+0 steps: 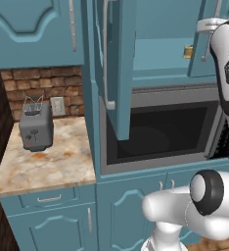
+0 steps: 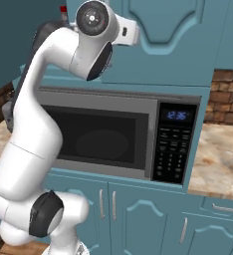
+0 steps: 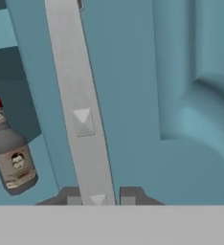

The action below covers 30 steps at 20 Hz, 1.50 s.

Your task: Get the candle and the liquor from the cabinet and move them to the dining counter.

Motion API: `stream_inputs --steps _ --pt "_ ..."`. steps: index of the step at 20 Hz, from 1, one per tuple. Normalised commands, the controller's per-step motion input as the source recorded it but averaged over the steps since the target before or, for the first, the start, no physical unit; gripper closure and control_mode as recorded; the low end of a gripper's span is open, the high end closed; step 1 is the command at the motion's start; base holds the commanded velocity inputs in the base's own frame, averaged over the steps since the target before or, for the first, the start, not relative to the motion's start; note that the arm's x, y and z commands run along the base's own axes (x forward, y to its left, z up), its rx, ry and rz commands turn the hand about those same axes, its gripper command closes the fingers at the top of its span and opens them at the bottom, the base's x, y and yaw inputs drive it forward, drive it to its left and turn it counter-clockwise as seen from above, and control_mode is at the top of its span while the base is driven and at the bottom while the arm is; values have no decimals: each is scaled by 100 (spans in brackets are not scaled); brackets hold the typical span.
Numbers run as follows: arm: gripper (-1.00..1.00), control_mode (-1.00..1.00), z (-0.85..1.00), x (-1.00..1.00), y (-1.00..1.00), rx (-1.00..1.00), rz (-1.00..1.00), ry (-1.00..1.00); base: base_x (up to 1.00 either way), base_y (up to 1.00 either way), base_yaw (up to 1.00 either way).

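While the pincer point(image 3: 100, 197) clamps the cabinet's silver handle point(image 3: 80, 110), the liquor point(image 3: 11, 155) shows dark grey glass, seemingly labelled, red-capped.

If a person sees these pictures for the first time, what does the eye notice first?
Probably the gripper: in the hand view its fingers are shut on the long silver handle of a teal cabinet door. Left of that handle stands the liquor, red-capped. Below the cabinet sits a microwave.

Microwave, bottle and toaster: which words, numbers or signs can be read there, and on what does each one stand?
"12:36": blue digits on the microwave display.
Microwave keypad: markings too small to read.
Liquor bottle: label shows a small face; its text is blurred.
Toaster: no readable text.
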Motion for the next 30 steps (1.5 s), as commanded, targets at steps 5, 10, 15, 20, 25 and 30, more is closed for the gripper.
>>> stream_inputs --steps 5,10,15,20,25,30 --pt "100 -100 6 -55 -62 0 -1 0 0 0 0" --pt "100 -100 18 -88 -79 0 -4 0 0 0 0" --pt "100 -100 11 -100 -83 1 -7 0 0 0 0" --pt "100 -100 10 -100 -91 3 -8 0 0 0 0" --pt "100 -100 4 -100 -87 4 -9 0 0 0 0" --pt "-100 -100 -5 -96 -62 3 -10 0 0 0 0"
